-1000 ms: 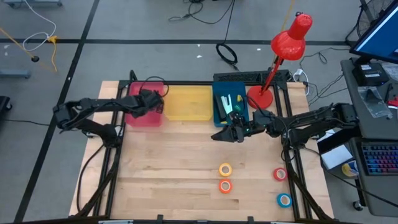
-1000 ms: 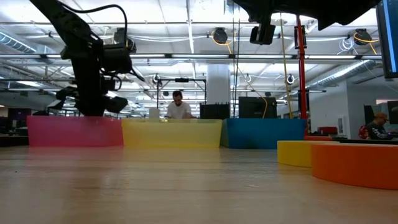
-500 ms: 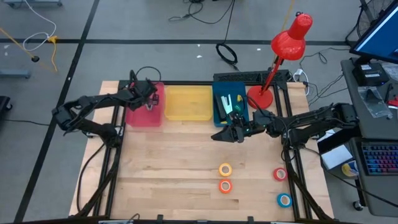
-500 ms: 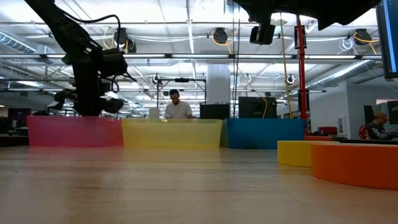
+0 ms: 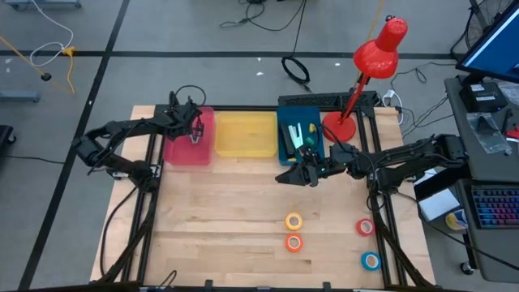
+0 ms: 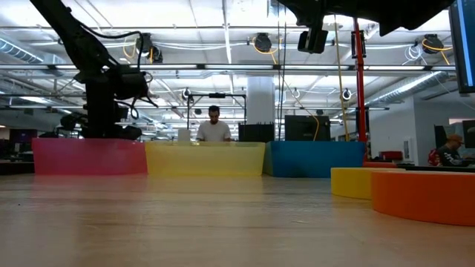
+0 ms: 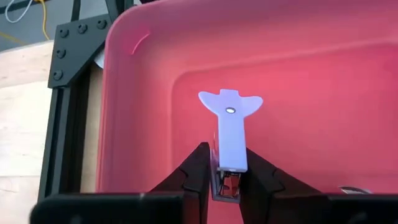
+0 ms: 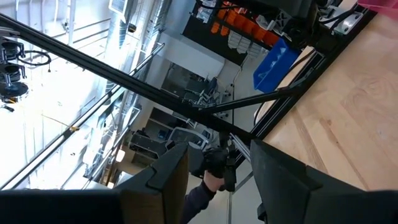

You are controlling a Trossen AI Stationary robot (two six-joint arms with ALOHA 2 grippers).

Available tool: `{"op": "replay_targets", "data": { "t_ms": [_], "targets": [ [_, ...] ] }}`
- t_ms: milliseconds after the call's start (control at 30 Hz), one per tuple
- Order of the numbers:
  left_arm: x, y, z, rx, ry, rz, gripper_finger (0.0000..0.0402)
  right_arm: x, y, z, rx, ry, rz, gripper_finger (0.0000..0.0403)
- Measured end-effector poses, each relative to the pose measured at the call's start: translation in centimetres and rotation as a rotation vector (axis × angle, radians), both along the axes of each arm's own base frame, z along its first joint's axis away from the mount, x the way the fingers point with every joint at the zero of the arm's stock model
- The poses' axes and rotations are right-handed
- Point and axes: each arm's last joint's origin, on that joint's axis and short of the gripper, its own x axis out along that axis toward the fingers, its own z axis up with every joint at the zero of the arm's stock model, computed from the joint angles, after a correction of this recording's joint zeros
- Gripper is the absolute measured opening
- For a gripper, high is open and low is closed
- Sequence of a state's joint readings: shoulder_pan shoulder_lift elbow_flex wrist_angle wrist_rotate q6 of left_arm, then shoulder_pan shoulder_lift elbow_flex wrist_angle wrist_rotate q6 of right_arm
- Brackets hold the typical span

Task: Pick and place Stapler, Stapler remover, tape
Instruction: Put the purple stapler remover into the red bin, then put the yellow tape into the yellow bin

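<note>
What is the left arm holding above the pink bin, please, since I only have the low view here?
Observer: The left gripper is closed on a white stapler remover, over the pink bin floor.
Operator: Where is the right gripper, please?
Observer: The right gripper hovers open and empty, just in front of the blue bin.
Operator: How many tape rolls lie on the table?
Observer: Four: the yellow roll, orange roll, red roll and blue roll.

A grey floor (image 5: 203, 24) with dark lines is seen around the table (image 5: 243, 219). Behind the table, a red lamp (image 5: 379, 45), ceiling lights (image 6: 261, 42) and a seated person (image 6: 214, 127) are noted.
</note>
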State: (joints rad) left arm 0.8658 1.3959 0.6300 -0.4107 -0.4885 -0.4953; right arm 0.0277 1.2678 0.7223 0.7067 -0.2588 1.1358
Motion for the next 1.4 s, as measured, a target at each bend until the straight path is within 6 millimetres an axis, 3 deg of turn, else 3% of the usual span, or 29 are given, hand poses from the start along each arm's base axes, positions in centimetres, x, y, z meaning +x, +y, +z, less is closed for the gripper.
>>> {"op": "replay_targets", "data": {
  "t_ms": [267, 700, 967, 1167, 1400],
  "targets": [
    [0.1, 0.1, 0.1, 0.005, 0.023, -0.048, 0.0086, 0.0, 0.0, 0.0, 0.000, 0.000, 0.000, 0.0161],
    [0.1, 0.1, 0.1, 0.000, 0.049, -0.088, 0.0250, 0.0, -0.1, 0.0, 0.004, 0.001, -0.026, 0.0161],
    [0.2, -0.1, 0.5, -0.019, -0.029, -0.093, 0.0271, 0.0, -0.1, 0.0, 0.003, 0.000, -0.023, 0.0158],
    [1.5, -1.7, 3.5, -0.030, -0.280, -0.233, 0.0271, 0.0, 0.0, 0.0, -0.006, -0.002, -0.011, 0.0161],
    [3.1, -7.2, 8.7, 0.035, -0.580, -0.543, 0.0271, -0.3, 0.6, -0.1, -0.118, -0.032, 0.224, 0.0156]
  ]
}}
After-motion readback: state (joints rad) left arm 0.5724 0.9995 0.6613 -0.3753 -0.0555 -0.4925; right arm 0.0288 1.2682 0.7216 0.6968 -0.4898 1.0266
